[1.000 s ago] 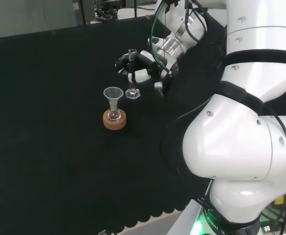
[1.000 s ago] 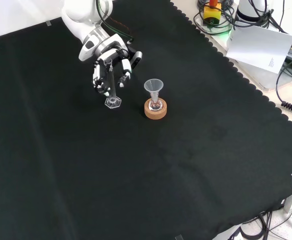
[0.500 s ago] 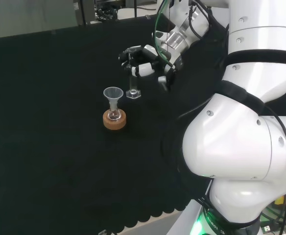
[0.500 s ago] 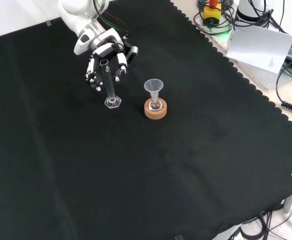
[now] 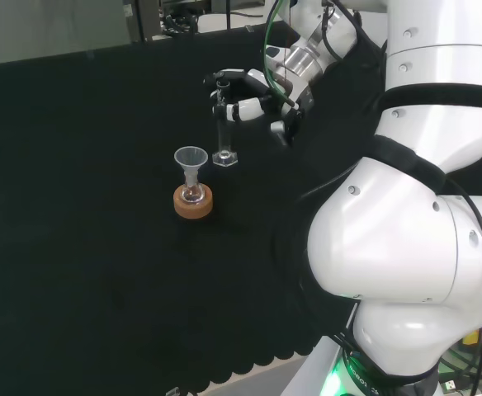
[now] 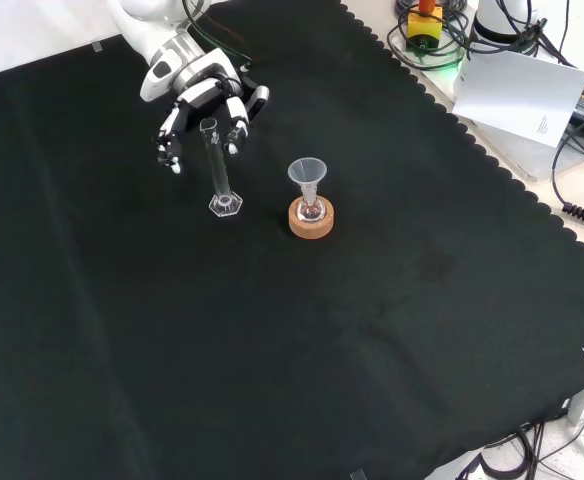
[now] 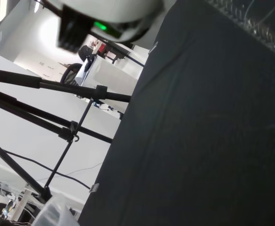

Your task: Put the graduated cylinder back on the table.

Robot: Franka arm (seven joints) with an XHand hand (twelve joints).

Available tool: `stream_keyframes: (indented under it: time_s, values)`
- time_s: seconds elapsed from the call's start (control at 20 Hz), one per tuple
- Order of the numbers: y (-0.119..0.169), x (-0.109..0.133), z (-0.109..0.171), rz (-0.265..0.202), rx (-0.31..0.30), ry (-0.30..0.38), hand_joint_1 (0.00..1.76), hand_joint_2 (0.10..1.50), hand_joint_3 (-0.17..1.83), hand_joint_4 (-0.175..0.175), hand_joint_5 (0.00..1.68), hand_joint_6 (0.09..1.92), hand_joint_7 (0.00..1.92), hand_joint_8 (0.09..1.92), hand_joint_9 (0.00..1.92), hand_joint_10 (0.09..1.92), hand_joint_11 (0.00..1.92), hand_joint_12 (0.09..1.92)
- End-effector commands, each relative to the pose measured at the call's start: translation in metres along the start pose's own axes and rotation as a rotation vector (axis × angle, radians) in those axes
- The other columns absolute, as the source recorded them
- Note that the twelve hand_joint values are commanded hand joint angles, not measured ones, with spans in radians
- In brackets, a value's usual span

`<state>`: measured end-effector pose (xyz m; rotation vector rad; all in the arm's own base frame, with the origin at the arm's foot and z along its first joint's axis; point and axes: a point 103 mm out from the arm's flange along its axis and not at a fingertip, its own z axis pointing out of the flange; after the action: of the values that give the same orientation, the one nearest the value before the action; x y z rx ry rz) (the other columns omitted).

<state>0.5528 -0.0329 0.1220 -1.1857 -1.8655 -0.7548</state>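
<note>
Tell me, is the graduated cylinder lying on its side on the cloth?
No, the graduated cylinder stands upright on its base on the black cloth.

A clear funnel [image 6: 307, 172] is seen standing upright in a small flask [image 6: 312, 209], which is seated in a cork ring [image 6: 311, 220] on the black cloth [image 6: 272, 350] of the bench; the same funnel [image 5: 191, 157] and cork ring [image 5: 193, 202] are shown in the head view. Beyond the cloth's scalloped edge — at the upper right of the front view — a white sheet of paper [image 6: 517, 90], tangled black cables [image 6: 582, 150] and a yellow box with a red button [image 6: 424, 18] are visible. Black tripod legs [image 7: 57, 127] are shown in the wrist view.
</note>
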Motion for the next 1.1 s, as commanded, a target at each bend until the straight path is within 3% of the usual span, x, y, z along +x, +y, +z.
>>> stream_keyframes:
  time_s: [0.05,0.55,1.1]
  values:
    - [-0.011,0.007,-0.022,0.008,-0.031,-0.050,0.92,0.59,0.60,-0.068,0.30,0.22,0.19,0.71,0.42,0.68,0.26,1.38]
    - [-0.047,0.041,-0.056,0.025,-0.102,-0.140,0.90,0.59,0.58,-0.067,0.33,0.15,0.18,0.71,0.40,0.70,0.23,1.39]
    - [-0.105,0.112,-0.078,0.043,-0.154,-0.317,0.90,0.60,0.57,-0.068,0.36,0.14,0.19,0.71,0.41,0.70,0.23,1.39]
